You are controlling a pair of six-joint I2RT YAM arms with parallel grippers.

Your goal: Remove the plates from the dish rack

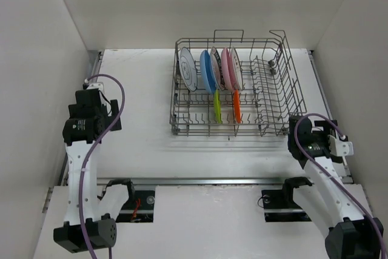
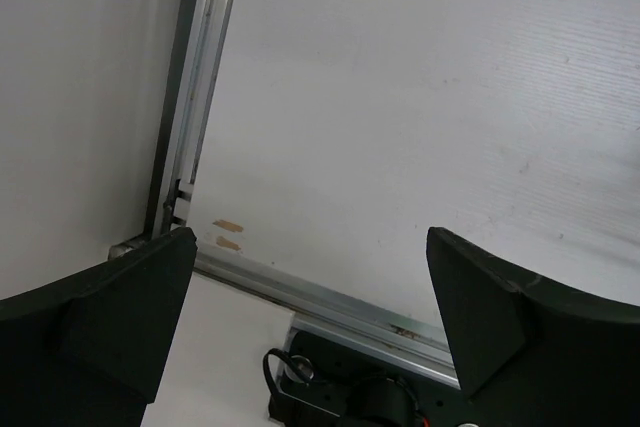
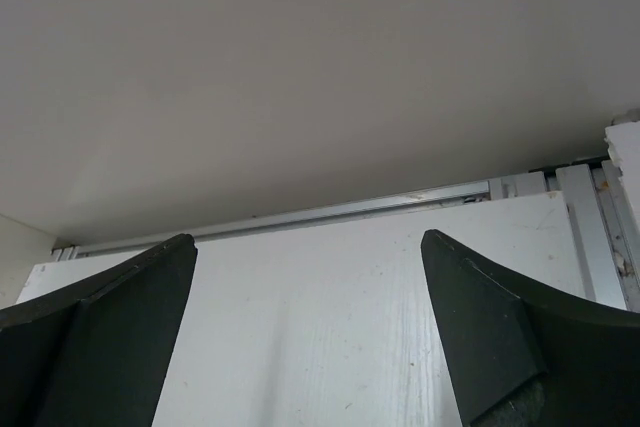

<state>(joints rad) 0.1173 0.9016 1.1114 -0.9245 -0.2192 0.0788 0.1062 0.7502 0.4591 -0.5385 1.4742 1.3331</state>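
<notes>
The grey wire dish rack (image 1: 279, 98) stands at the back right of the table in the top view. Several plates stand upright in it: a white one with dark rings (image 1: 187, 69), a blue one (image 1: 208, 71), a dark-rimmed one (image 1: 216, 68), a pink one (image 1: 227, 68), a white one (image 1: 237, 69), and in front a yellow-green one (image 1: 217, 107) and an orange one (image 1: 236, 107). My left gripper (image 2: 310, 247) is open and empty over the table's left side. My right gripper (image 3: 308, 247) is open and empty, right of the rack's near corner. Neither wrist view shows the rack.
White walls close in the table on the left, back and right. An aluminium rail (image 1: 200, 181) runs along the near edge, with the arm bases (image 1: 130, 201) below it. The left wrist view shows the rail (image 2: 330, 305) and a base mount.
</notes>
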